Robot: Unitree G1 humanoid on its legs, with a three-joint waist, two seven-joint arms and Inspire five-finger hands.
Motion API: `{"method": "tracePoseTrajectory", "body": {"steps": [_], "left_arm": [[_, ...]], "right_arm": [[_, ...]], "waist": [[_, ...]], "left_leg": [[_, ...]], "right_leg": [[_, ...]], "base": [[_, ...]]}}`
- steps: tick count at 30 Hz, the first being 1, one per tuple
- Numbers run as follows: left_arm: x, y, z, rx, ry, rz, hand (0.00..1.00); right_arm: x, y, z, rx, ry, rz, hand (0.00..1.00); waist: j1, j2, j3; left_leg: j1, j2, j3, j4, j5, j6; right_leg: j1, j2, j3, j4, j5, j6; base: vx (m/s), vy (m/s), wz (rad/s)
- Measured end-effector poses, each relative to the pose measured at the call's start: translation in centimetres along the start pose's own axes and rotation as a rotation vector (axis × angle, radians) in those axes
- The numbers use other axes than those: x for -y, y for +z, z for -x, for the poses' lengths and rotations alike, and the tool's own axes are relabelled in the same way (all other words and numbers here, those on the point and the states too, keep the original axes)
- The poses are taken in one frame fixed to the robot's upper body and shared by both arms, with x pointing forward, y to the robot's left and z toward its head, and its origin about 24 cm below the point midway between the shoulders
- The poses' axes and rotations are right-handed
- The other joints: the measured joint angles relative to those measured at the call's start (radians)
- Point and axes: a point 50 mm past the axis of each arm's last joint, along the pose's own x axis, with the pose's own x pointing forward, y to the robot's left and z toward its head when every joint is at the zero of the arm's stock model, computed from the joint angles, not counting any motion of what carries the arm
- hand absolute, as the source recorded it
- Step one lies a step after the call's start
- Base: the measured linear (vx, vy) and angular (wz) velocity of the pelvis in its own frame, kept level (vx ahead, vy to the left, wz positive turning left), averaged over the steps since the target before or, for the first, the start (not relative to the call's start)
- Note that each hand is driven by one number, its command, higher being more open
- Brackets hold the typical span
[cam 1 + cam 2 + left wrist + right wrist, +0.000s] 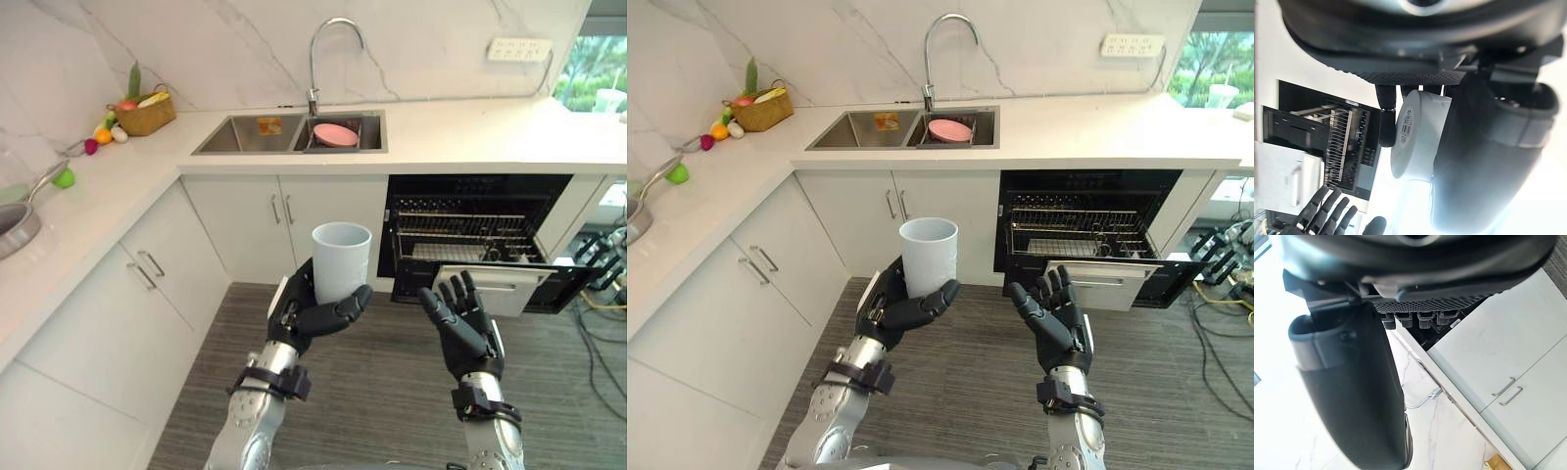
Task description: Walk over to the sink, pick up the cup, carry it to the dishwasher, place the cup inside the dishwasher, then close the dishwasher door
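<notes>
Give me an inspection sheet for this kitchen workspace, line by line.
Surface: white counter; sink holding a pink plate.
Job's things: cup upright in left hand; dishwasher open, door lowered.
Clutter: fruit basket in the corner, loose fruit beside it, pan at far left.
Hands: left hand curled round cup; right hand open, empty.
Cables: loose cables on floor right of dishwasher.
Surroundings: white cabinets, grey floor, window at right.

Matt white plastic cup point(341, 259)
</notes>
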Motion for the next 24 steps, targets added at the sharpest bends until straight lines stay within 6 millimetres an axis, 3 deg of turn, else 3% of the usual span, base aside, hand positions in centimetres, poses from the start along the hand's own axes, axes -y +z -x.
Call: {"method": "tracePoseTrajectory", "body": {"steps": [2,3,4,6,7,8,10,12,13,15,16,17,18,20,22,24], "left_arm": [[-0.3,-0.4,0.4,-0.023,0.009,-0.002,0.00],[-0.3,-0.5,0.5,-0.024,0.013,0.001,0.00],[-0.9,-0.4,0.7,-0.025,0.029,-0.014,0.00],[-1.9,0.0,0.9,-0.014,0.052,-0.041,0.00],[-2.5,0.3,0.8,-0.005,0.065,-0.060,0.00],[-2.5,0.7,0.4,0.011,0.058,-0.067,0.00],[-2.1,1.1,-0.3,0.032,0.034,-0.070,0.00],[-1.5,1.5,-1.1,0.052,-0.003,-0.070,0.00],[-1.1,1.7,-1.5,0.063,-0.034,-0.078,0.00],[-0.6,2.0,-2.0,0.069,-0.070,-0.090,0.00],[-0.6,2.0,-2.0,0.067,-0.071,-0.094,0.00],[-0.6,1.9,-2.0,0.061,-0.064,-0.103,0.00],[-0.8,1.9,-2.1,0.061,-0.040,-0.102,0.00],[-0.9,2.0,-2.0,0.061,-0.026,-0.101,0.00],[-1.0,2.0,-2.0,0.060,-0.025,-0.094,0.00],[-1.1,2.1,-2.0,0.059,-0.043,-0.101,0.00]], "right_arm": [[1.0,-0.7,0.6,-0.045,-0.035,0.017,1.00],[1.4,-0.7,0.8,-0.054,-0.043,0.026,1.00],[1.6,-1.1,0.8,-0.074,-0.054,0.025,1.00],[1.3,-1.5,0.8,-0.089,-0.038,0.022,1.00],[1.2,-2.0,1.0,-0.099,-0.042,0.006,1.00],[1.2,-2.1,1.0,-0.101,-0.046,0.006,1.00],[1.4,-1.9,0.9,-0.096,-0.065,0.011,1.00],[1.4,-1.6,0.6,-0.076,-0.083,0.000,1.00],[1.3,-1.5,0.3,-0.064,-0.085,-0.006,1.00],[0.9,-1.6,-0.2,-0.055,-0.095,-0.018,1.00],[0.7,-1.7,-0.3,-0.056,-0.098,-0.023,1.00],[0.4,-2.2,-0.3,-0.063,-0.103,-0.043,1.00],[0.3,-2.6,-0.2,-0.069,-0.110,-0.057,1.00],[0.6,-2.9,0.4,-0.083,-0.123,-0.055,1.00],[1.1,-2.9,1.0,-0.093,-0.143,-0.044,1.00],[1.6,-3.0,1.5,-0.098,-0.175,-0.044,1.00]], "waist": [[0.001,0.012,-0.007],[0.002,0.024,-0.013],[0.011,0.028,-0.018],[0.016,0.015,-0.023],[-0.003,-0.025,-0.028],[-0.009,-0.048,-0.030],[0.001,-0.063,-0.035],[0.004,-0.071,-0.039],[0.004,-0.085,-0.038],[0.004,-0.096,-0.039],[0.004,-0.094,-0.039],[0.000,-0.093,-0.038],[-0.001,-0.091,-0.037],[-0.001,-0.090,-0.032],[-0.006,-0.086,-0.025],[-0.009,-0.084,-0.022]], "left_leg": [[-0.003,-0.012,0.014,-0.005,0.008,0.010],[0.003,-0.019,0.006,-0.009,0.019,0.030],[0.017,-0.026,-0.001,0.007,0.118,0.071],[0.021,-0.054,0.003,0.049,0.188,0.094],[0.029,-0.104,0.010,0.064,0.149,0.108],[0.028,-0.144,0.009,0.092,0.122,0.132],[0.027,-0.177,0.005,0.150,0.063,0.145],[0.040,-0.213,-0.003,0.174,0.018,0.160],[0.065,-0.239,-0.006,0.166,0.001,0.172],[0.128,-0.278,-0.012,0.132,-0.018,0.190],[0.151,-0.281,-0.013,0.115,-0.022,0.196],[0.188,-0.276,-0.015,0.092,-0.033,0.203],[0.218,-0.266,-0.015,0.080,-0.056,0.211],[0.265,-0.257,-0.015,0.063,-0.083,0.212],[0.301,-0.244,-0.015,0.060,-0.110,0.202],[0.338,-0.210,-0.020,0.056,-0.144,0.170]], "right_leg": [[0.011,-0.014,0.015,0.039,-0.033,0.050],[0.012,-0.011,0.025,0.051,-0.047,0.064],[0.013,-0.023,0.049,0.070,-0.067,0.089],[0.024,-0.065,0.059,0.064,-0.083,0.124],[0.046,-0.119,0.049,0.054,-0.089,0.139],[0.060,-0.162,0.028,0.057,-0.072,0.164],[0.075,-0.210,-0.007,0.100,-0.066,0.163],[0.030,-0.271,-0.033,0.265,-0.064,0.160],[-0.030,-0.327,-0.031,0.428,-0.038,0.141],[-0.113,-0.403,-0.017,0.633,0.099,0.127],[-0.132,-0.412,-0.006,0.680,0.137,0.126],[-0.187,-0.402,0.009,0.790,0.100,0.128],[-0.247,-0.371,-0.001,0.883,0.010,0.104],[-0.316,-0.332,-0.059,0.895,-0.076,0.080],[-0.373,-0.301,-0.116,0.782,-0.106,0.055],[-0.432,-0.225,-0.129,0.474,-0.074,0.051]], "base": [[0.37,0.277,-0.22],[0.46,0.385,-0.56],[0.38,0.329,-0.83],[0.35,0.306,-0.64],[0.35,0.272,0.07],[0.35,0.256,0.25],[0.32,0.233,0.33],[0.27,0.230,0.37],[0.30,0.217,0.34],[0.28,0.169,0.19],[0.20,0.093,-0.04],[0.22,0.072,-0.10],[0.20,0.045,-0.11],[0.22,-0.026,-0.08],[0.22,-0.071,0.00],[0.35,-0.176,0.04]]}}
